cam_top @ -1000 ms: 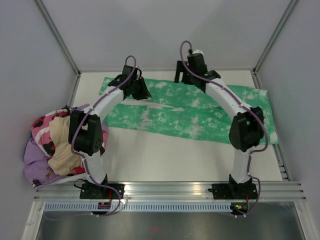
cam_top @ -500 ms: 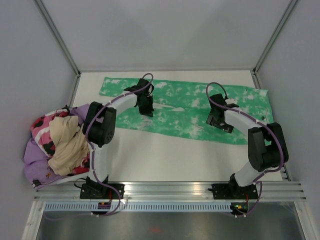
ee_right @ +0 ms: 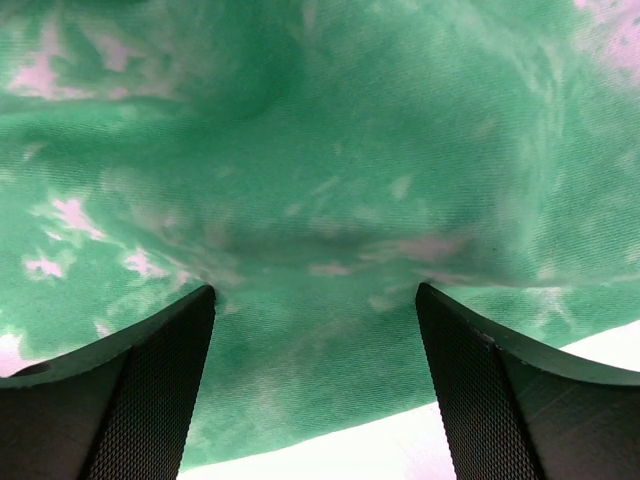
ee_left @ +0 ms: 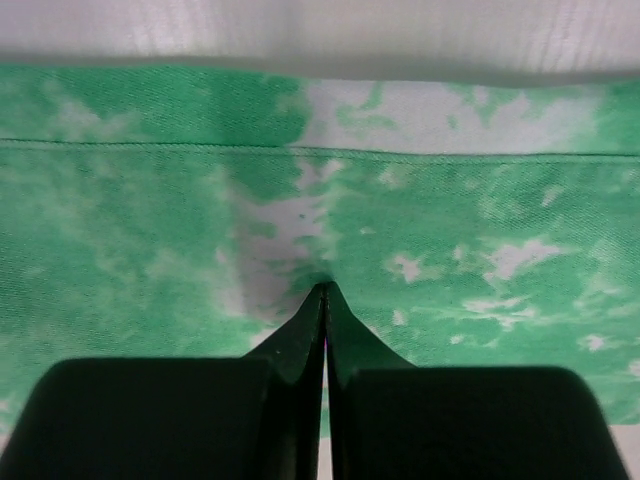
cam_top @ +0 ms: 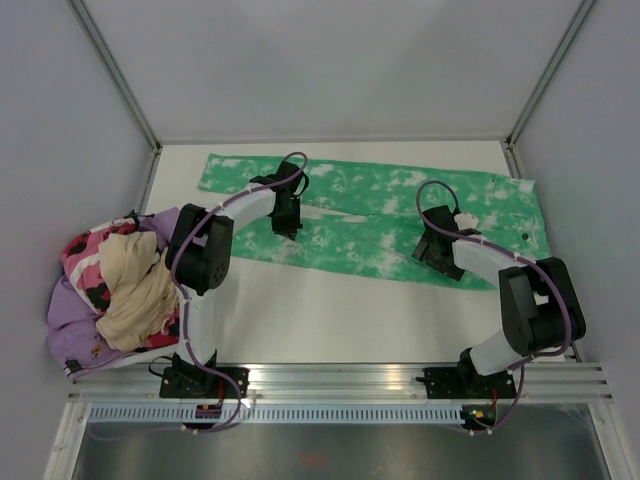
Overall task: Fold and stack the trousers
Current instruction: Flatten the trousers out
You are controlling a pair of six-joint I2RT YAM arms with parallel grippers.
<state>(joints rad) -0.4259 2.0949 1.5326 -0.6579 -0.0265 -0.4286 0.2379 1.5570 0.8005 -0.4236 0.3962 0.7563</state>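
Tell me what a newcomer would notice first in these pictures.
The bright green, white-mottled trousers spread flat across the far half of the table. The left gripper is pinched shut on their cloth, the right gripper gapes open over their near edge. A heap of pink, beige and purple clothes sits at the left edge.

Trousers (cam_top: 370,225): bright green, irregular white tie-dye mottling; small dark waist button (cam_top: 526,237) at right end.
Desk (cam_top: 330,310): plain off-white.
Left pile: pink garment (cam_top: 85,255) with black print, plain beige garment (cam_top: 135,285), lilac garment (cam_top: 70,335).
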